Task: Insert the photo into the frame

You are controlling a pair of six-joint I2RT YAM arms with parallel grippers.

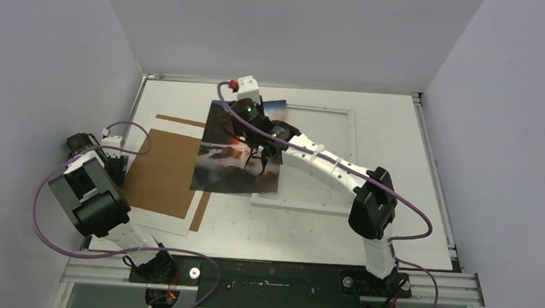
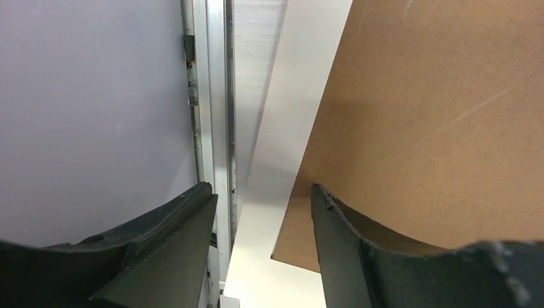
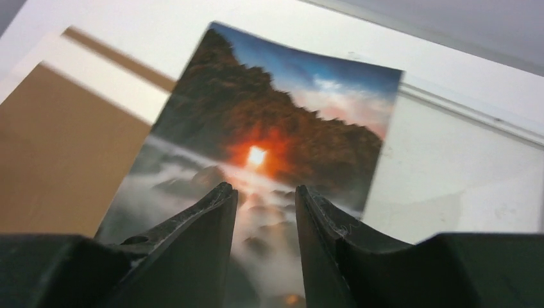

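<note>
The photo (image 1: pixel 226 158), dark mountains with an orange glow and white mist, lies askew across the left side of the white frame (image 1: pixel 352 141), its left part over the table and the brown board. My right gripper (image 1: pixel 259 157) hovers over the photo's middle. In the right wrist view its jaws (image 3: pixel 264 189) stand open over the misty part of the photo (image 3: pixel 269 109), with nothing between them, and the frame's rim (image 3: pixel 462 109) runs at the right. My left gripper (image 1: pixel 115 162) is open at the table's left edge, empty (image 2: pixel 263 196).
A brown cardboard board (image 1: pixel 161 172) lies left of the photo on a white sheet (image 1: pixel 179 223); its corner sits under my left fingers (image 2: pixel 436 115). A metal rail (image 2: pixel 218 128) and grey wall border the table's left side.
</note>
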